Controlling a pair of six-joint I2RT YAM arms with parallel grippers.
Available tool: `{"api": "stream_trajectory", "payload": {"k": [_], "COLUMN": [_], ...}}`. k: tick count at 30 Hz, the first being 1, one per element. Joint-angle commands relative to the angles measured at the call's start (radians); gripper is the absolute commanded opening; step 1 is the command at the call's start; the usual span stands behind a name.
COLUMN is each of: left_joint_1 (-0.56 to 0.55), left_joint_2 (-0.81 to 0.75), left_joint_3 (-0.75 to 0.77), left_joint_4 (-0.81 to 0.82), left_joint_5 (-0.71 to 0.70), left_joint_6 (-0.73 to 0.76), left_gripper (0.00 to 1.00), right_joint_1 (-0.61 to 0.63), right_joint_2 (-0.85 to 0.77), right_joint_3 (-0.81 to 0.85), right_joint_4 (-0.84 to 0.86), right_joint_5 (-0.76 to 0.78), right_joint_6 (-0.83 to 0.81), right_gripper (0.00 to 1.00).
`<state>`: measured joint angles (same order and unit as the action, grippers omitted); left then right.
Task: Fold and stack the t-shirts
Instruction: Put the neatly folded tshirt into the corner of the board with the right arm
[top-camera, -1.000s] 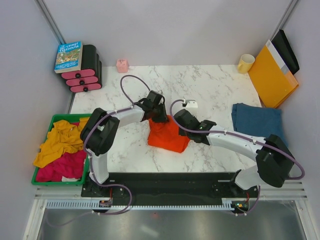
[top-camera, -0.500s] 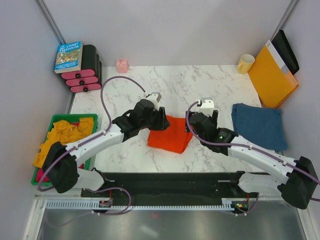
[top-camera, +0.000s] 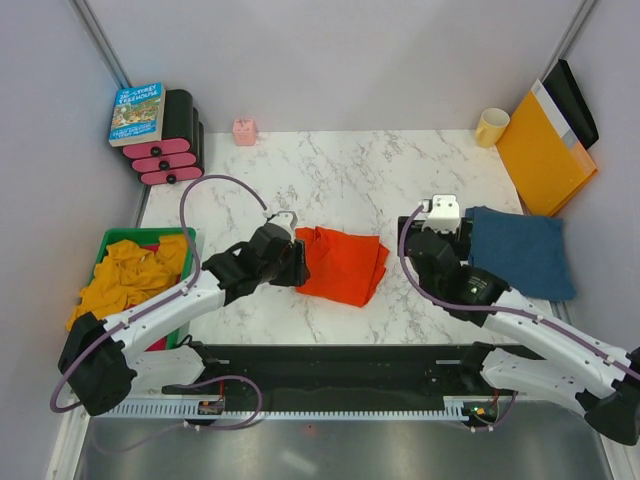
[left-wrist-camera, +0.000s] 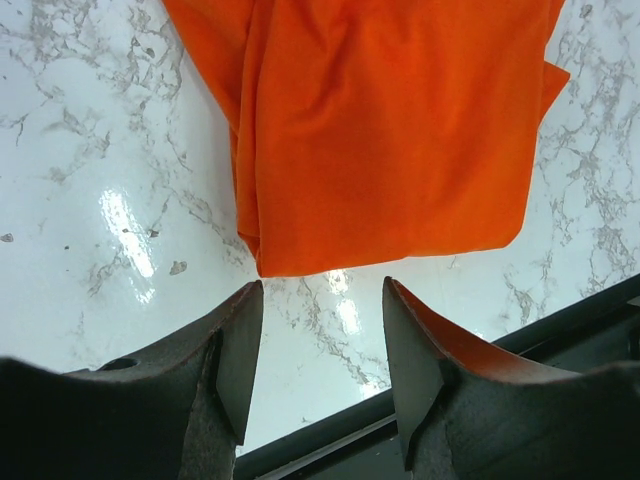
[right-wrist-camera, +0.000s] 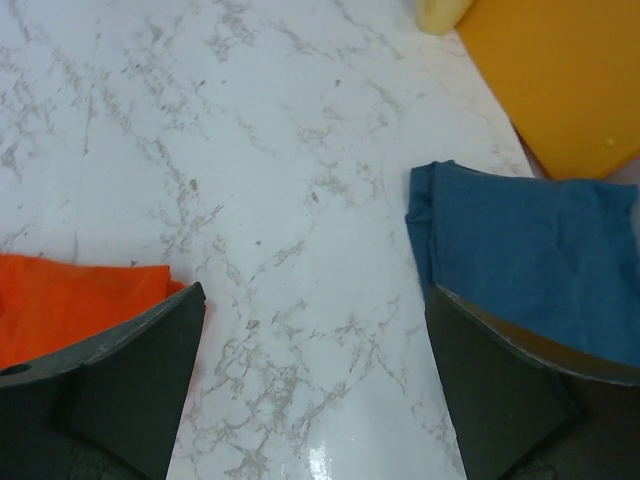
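A bright orange-red t-shirt (top-camera: 342, 265) lies folded flat near the middle of the marble table (top-camera: 380, 170). In the left wrist view the orange-red t-shirt (left-wrist-camera: 390, 130) has its nearest corner just beyond my fingertips. My left gripper (top-camera: 297, 266) (left-wrist-camera: 320, 292) is at its left edge, open and holding nothing. The dark blue t-shirt (top-camera: 518, 250) (right-wrist-camera: 530, 260) rests folded at the right. My right gripper (top-camera: 440, 232) (right-wrist-camera: 312, 295) hovers wide open over bare marble between the two shirts, with the orange-red t-shirt (right-wrist-camera: 70, 300) at its left finger.
A green bin (top-camera: 112, 236) of yellow and pink clothes stands off the table's left edge. At the back left are a book (top-camera: 138, 112) on a black and pink stack and a small pink object (top-camera: 245, 131). A yellow mug (top-camera: 491, 126) and an orange-yellow envelope (top-camera: 545, 150) stand back right.
Both grippers have opened and let go of the orange-red t-shirt. The left arm has drawn back to the left, the right arm to the right, and the shirt now lies flat.
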<state>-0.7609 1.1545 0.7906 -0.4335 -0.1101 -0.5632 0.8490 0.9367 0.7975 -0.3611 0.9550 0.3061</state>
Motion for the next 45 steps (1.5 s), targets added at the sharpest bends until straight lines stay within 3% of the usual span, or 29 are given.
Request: {"api": "stream_trajectory", "payload": {"k": [1,3,4,6,7,8,10,11,12,13,17,21,24,27,30,39,43,44,45], "left_joint_1": [-0.006,-0.009,-0.011,-0.012,-0.012,-0.015,-0.017,-0.020,-0.023,-0.025,-0.026,-0.026,-0.026,-0.028,-0.028,-0.031,-0.035,-0.035,-0.035], "left_joint_2": [0.011,0.022,0.030,0.034,0.037,0.037,0.037,0.034,0.033,0.028,-0.018,-0.070,-0.085,-0.117,-0.122,-0.125,-0.131,-0.125,-0.125], "left_joint_3": [0.022,0.036,0.038,0.041,0.041,0.042,0.044,0.044,0.042,0.044,0.038,0.013,-0.010,-0.027,-0.034,-0.068,-0.065,-0.064,-0.059], "left_joint_4": [-0.008,-0.007,-0.001,0.012,0.016,0.019,0.024,0.025,0.029,0.027,0.021,0.019,0.012,0.015,0.015,0.036,0.036,0.036,0.033], "left_joint_5": [-0.034,-0.022,-0.014,0.012,0.024,0.036,0.069,0.076,0.079,0.079,0.056,0.058,0.059,0.058,0.061,0.099,0.105,0.105,0.105], "left_joint_6": [0.014,0.008,0.005,-0.012,-0.017,-0.026,-0.032,-0.033,-0.030,-0.027,0.002,-0.003,-0.012,-0.026,-0.029,-0.066,-0.064,-0.066,-0.064], "left_gripper": [0.58,0.58,0.58,0.58,0.58,0.57,0.57,0.57,0.56,0.56,0.56,0.56,0.55,0.55,0.55,0.54,0.54,0.54,0.54], "right_joint_1": [-0.025,-0.089,-0.115,-0.197,-0.226,-0.293,-0.367,-0.379,-0.381,-0.380,-0.404,-0.422,-0.435,-0.442,-0.462,-0.533,-0.628,-0.627,-0.627], "right_joint_2": [-0.097,-0.162,-0.191,-0.262,-0.256,-0.186,-0.051,0.087,0.149,0.201,0.396,0.581,0.637,0.623,0.584,0.548,0.658,0.694,0.657], "right_joint_3": [-0.064,-0.136,-0.241,-0.358,-0.497,-0.495,-0.457,-0.449,-0.492,-0.524,-0.523,-0.499,-0.483,-0.498,-0.552,-0.670,-0.771,-0.784,-0.776], "right_joint_4": [-0.010,0.098,0.295,0.532,0.872,0.838,0.811,0.845,0.931,1.193,1.310,1.514,1.570,1.558,1.612,1.777,2.023,2.113,2.064], "right_joint_5": [0.273,0.306,0.320,0.306,0.285,0.284,0.216,0.278,0.307,0.314,0.353,0.324,0.162,-0.055,-0.131,-0.211,-0.677,-0.673,-0.650], "right_joint_6": [0.068,0.023,-0.010,-0.047,-0.188,-0.123,-0.165,-0.162,-0.200,-0.263,-0.167,-0.239,-0.352,-0.409,-0.400,-0.331,-0.395,-0.406,-0.395], "right_gripper": [0.98,0.98,0.98,0.98,0.98,0.98,0.98,0.98,0.98,0.98,0.98,0.98,0.98,0.98,0.98,0.98,0.98,0.98,0.98]}}
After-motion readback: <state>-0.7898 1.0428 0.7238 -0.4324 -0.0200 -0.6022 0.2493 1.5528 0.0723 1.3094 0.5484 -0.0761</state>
